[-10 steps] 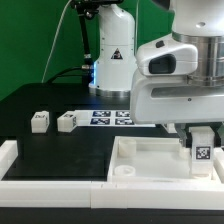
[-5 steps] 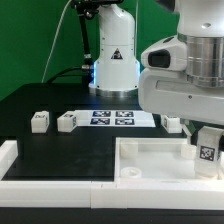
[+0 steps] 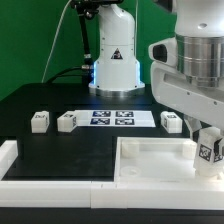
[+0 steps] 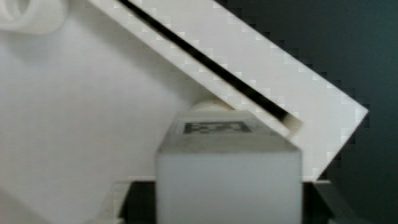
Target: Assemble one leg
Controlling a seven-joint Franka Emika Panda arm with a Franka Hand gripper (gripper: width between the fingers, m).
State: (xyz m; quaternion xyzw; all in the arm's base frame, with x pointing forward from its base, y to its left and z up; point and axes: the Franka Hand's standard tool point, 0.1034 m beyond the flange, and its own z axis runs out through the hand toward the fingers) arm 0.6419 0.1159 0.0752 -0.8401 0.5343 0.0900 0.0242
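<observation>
On the black tabletop (image 3: 60, 150), a spare white tagged block (image 3: 171, 122) sits just behind the large white square plastic panel (image 3: 150, 165), near the flat white marker board (image 3: 112, 118). At the panel's corner on the exterior view's right, the claw (image 3: 207, 143) is clamped on the small white stubby plastic leg (image 3: 209, 155). Whether the leg touches the panel is unclear.

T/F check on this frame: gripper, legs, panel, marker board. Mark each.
1. The gripper is shut on a leg at the panel's end on the exterior view's right. True.
2. The marker board lies on the panel. False: it lies on the black table, behind the panel.
3. Two loose legs sit at the exterior view's left of the marker board. True.
4. No leg lies at the marker board's other end. False: a third loose leg lies there.
</observation>
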